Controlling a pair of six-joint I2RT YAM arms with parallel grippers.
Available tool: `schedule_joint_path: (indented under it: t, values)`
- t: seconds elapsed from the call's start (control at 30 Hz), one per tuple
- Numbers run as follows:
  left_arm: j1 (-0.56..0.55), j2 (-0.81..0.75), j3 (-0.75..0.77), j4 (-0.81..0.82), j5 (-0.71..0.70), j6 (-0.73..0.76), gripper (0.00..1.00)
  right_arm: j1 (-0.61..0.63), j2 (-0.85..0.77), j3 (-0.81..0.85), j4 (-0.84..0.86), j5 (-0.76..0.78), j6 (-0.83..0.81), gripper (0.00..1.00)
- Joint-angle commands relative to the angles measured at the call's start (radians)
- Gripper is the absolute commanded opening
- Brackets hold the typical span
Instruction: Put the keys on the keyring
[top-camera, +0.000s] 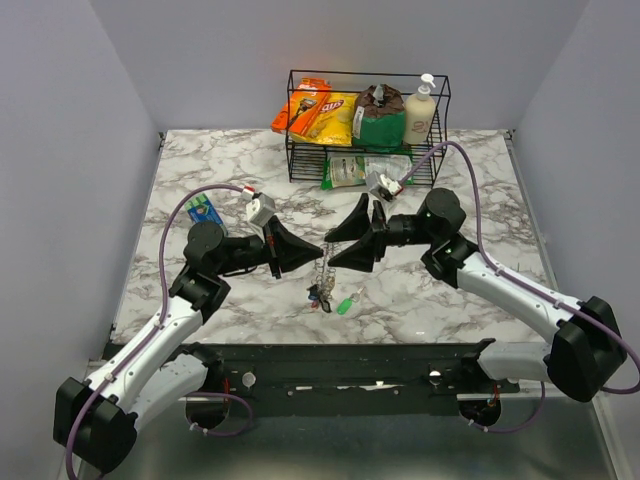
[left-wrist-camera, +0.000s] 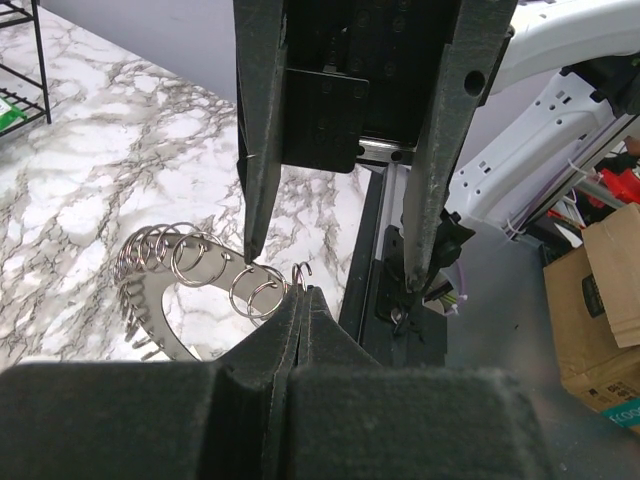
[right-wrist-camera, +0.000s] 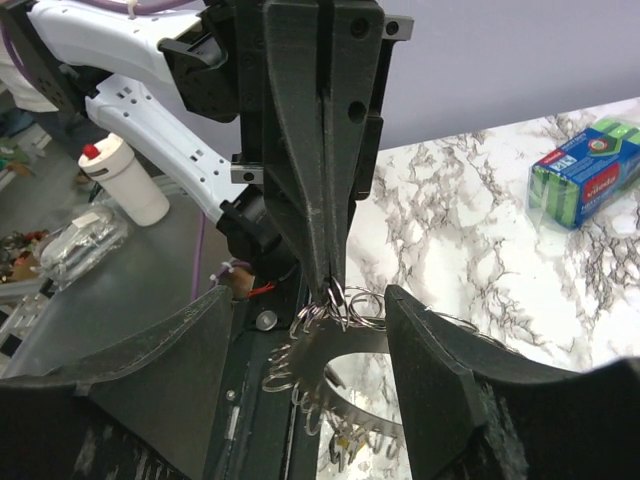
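Observation:
The keyring (top-camera: 323, 268), a silvery coil of wire loops, hangs between the two grippers above the marble table. My left gripper (top-camera: 314, 252) is shut on one loop of the coil, and its closed tips (left-wrist-camera: 300, 293) pinch the wire. The coil (left-wrist-camera: 185, 262) droops below those tips. My right gripper (top-camera: 333, 249) is open, one finger on each side of the left gripper's tip, and it holds nothing. In the right wrist view its fingers (right-wrist-camera: 455, 370) flank the keyring (right-wrist-camera: 335, 345). A dark cluster of keys (top-camera: 320, 296) hangs at the coil's bottom. A green key (top-camera: 346, 304) lies beside it.
A black wire rack (top-camera: 368, 125) with chip bags, a green packet and a soap bottle stands at the back. A blue-green box (top-camera: 205, 211) lies at the left, also in the right wrist view (right-wrist-camera: 588, 172). The table's near edge and a black rail lie just below the keys.

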Motion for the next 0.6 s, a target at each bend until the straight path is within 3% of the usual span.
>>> schedule_joint_path:
  t: [0.0,0.27,0.53,0.57]
  values:
    - [-0.011,-0.013,0.049,0.028,0.021,0.013,0.00,0.000,-0.020,0.010,-0.021,-0.010,-0.033,0.70]
    - [-0.020,-0.008,0.055,0.030,0.020,0.012,0.00,0.000,0.010,0.018,-0.040,-0.027,-0.038,0.69]
    - [-0.023,-0.008,0.057,0.030,0.014,0.013,0.00,0.000,0.020,0.030,-0.050,-0.035,-0.041,0.34]
    - [-0.025,-0.006,0.055,0.030,0.012,0.015,0.00,0.000,0.023,0.029,-0.053,-0.035,-0.041,0.19]
